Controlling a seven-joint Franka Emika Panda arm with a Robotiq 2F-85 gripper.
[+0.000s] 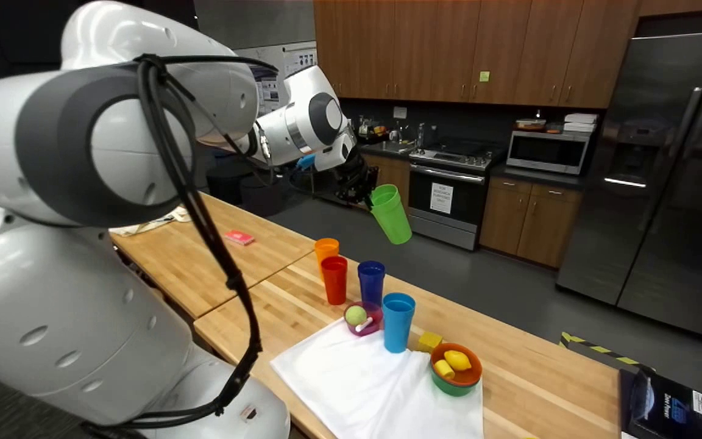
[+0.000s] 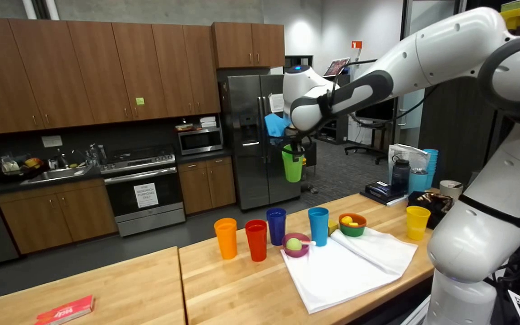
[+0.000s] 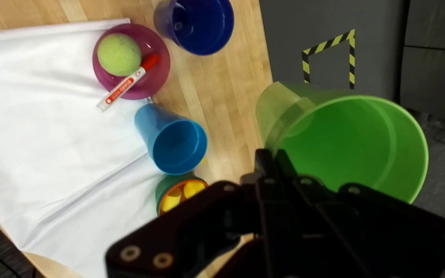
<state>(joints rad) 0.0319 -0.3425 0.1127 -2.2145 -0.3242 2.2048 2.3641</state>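
In both exterior views, a tall green plastic cup is held higher than the flat tan wooden table. In the wrist view, its rim is pinched by the black claw; if bumped, it might be dropped.

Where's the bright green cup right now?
The bright green cup is up in the air, its rim pinched by the end effector; in the wrist view it is on the right side, with the light blue cup to its left.
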